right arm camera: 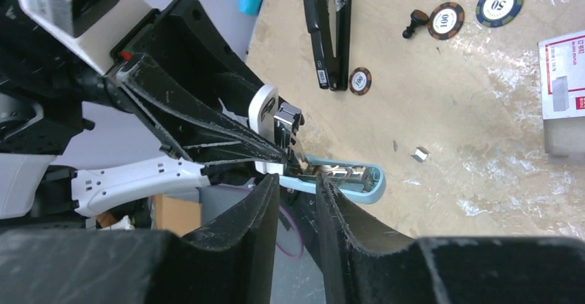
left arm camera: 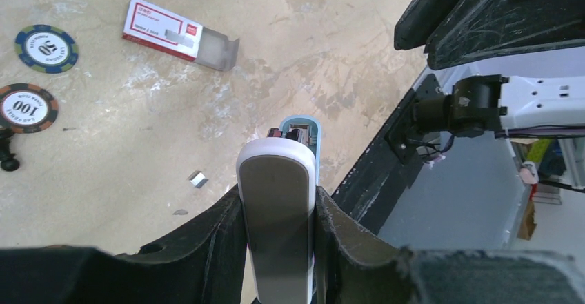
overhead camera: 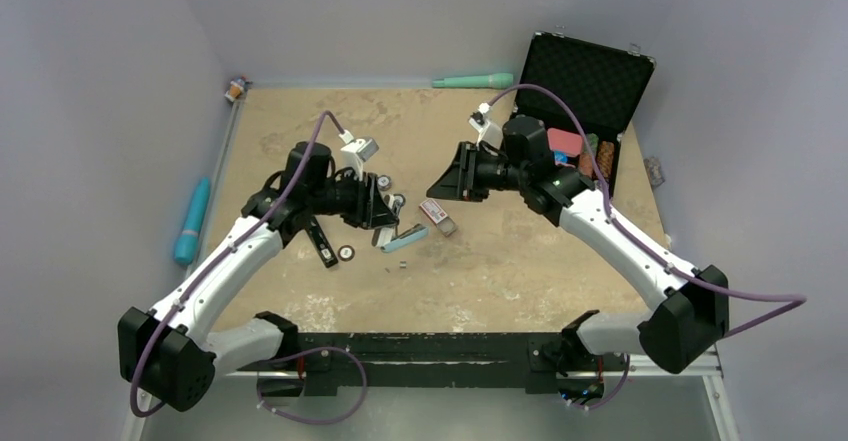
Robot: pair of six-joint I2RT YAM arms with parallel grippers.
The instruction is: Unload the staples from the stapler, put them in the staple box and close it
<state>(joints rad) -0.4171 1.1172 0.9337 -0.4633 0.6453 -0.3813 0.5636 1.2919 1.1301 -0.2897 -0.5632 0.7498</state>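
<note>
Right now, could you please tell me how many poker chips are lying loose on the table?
4: a blue 50 chip and a 100 chip side by side, one more chip behind the blue one, and a second 100 chip beside the black stapler. Others may be hidden from view.

Two staplers: one pale-blue-and-white plastic stapler and one long black stapler. Four round stripe-edged poker chips lie on the sandy table near the black stapler: one 100 chip just beside it, a second 100 chip, one blue-edged 50 chip and one more chip behind that. Also near it are one small black pawn-shaped piece, one short silvery-grey metal strip of staples and one pink-and-white cardboard box. Farther from it are one open black case and two slim cylinders, one blue cylinder and one mint-green cylinder.
</note>
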